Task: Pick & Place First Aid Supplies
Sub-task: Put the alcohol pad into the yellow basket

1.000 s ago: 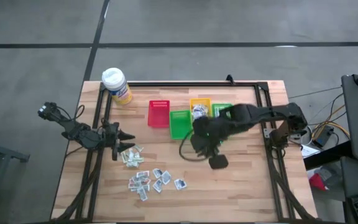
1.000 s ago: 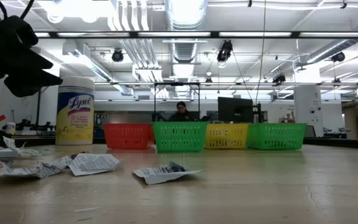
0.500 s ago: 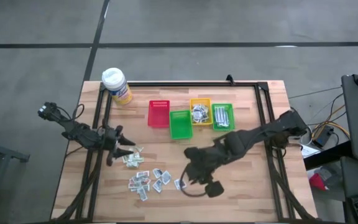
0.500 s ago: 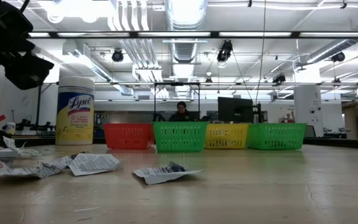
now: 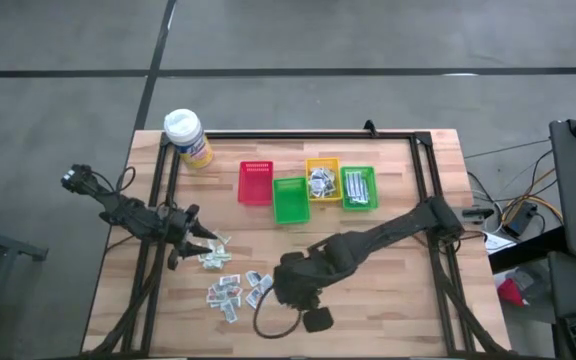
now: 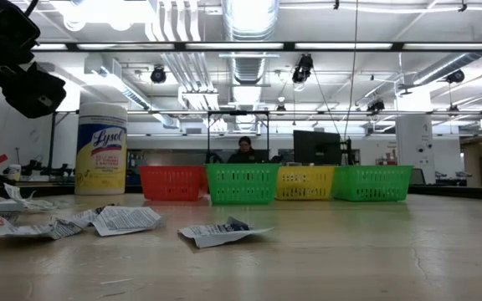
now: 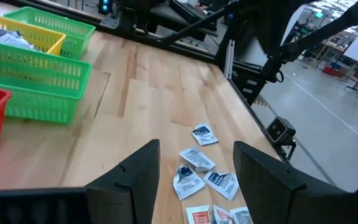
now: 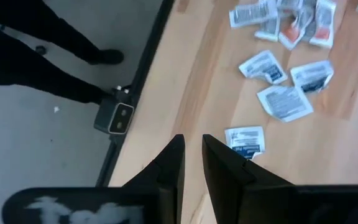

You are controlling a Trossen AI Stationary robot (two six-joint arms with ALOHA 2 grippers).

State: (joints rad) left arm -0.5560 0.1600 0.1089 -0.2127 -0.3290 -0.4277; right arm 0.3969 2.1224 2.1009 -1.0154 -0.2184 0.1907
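The left gripper [image 5: 200, 238] hovers at the left edge of the wooden surface [image 5: 398, 300], its fingers [image 7: 138, 177] spread wide and empty above the nearest packets; in the low view it shows only as a dark mass at the upper left, cut off by the frame. The first aid supplies [image 5: 236, 285] lie scattered on the front left of the surface, their print too small to read from above. The right gripper [image 5: 286, 288] reaches across to the right end of that scatter, and its own arm hides the tips in the high view. The right wrist view shows its fingers [image 8: 225, 168] nearly together with only a thin gap, nothing between them, just over one packet [image 8: 246, 139]. Behind stand a yellow wipes canister [image 5: 187, 137], an empty red bin [image 5: 255, 183], an empty green bin [image 5: 289, 200], a yellow bin [image 5: 320, 180] holding silvery wrappers and a second green bin [image 5: 358, 188] holding pale sachets.
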